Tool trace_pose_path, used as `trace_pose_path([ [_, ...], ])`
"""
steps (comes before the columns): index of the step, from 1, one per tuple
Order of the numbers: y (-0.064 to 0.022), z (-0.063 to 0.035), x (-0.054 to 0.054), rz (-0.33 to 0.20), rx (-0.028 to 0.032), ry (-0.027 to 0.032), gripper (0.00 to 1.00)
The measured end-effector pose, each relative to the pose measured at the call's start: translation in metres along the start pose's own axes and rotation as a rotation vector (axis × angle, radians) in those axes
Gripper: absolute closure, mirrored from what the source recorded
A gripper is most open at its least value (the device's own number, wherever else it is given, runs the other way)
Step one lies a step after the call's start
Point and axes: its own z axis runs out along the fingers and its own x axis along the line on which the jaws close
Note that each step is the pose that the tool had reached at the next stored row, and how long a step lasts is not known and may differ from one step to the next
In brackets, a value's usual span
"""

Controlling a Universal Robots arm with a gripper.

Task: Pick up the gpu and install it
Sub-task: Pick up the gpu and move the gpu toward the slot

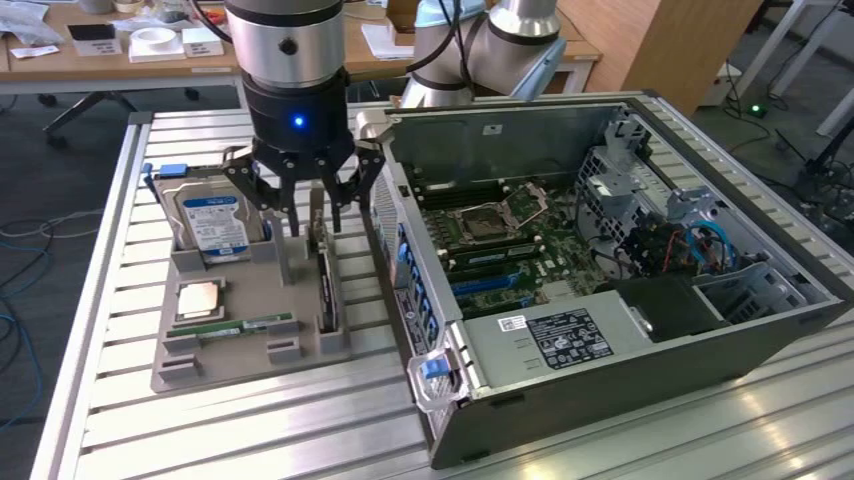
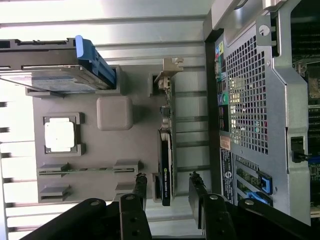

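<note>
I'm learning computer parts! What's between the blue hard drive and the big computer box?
The gpu, standing on edge in the grey tray, with the open gripper straddling it. Both the exterior view and the wrist view show it.

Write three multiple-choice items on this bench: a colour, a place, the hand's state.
1. The tab on the hard drive is: A red; B blue; C yellow.
2. The gpu stands: A inside the computer case; B flat on the hard drive; C on edge in the grey tray.
3. The hand is: A open over the gpu; B shut on the gpu; C open inside the case.
Key: 1 B, the tab shows blue; 2 C, the card sits in a tray slot; 3 A, the fingers stand apart either side of the card.
</note>
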Motion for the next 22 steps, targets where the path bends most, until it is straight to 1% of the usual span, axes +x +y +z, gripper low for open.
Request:
trace_pose_path([
  [3, 0.0000, 0.0005, 0.000, 0.000, -0.0002, -0.0001, 0.53],
  [8, -0.0002, 0.0050, 0.000, 0.000, -0.0002, -0.0001, 0.53],
  [14, -0.0002, 0.0052, 0.000, 0.000, -0.0001, 0.0000, 0.53],
  [17, -0.0003, 0.0081, 0.000, 0.000, -0.0002, -0.0001, 0.53],
  [22, -0.0008, 0.0168, 0.000, 0.000, -0.0001, 0.0000, 0.53],
])
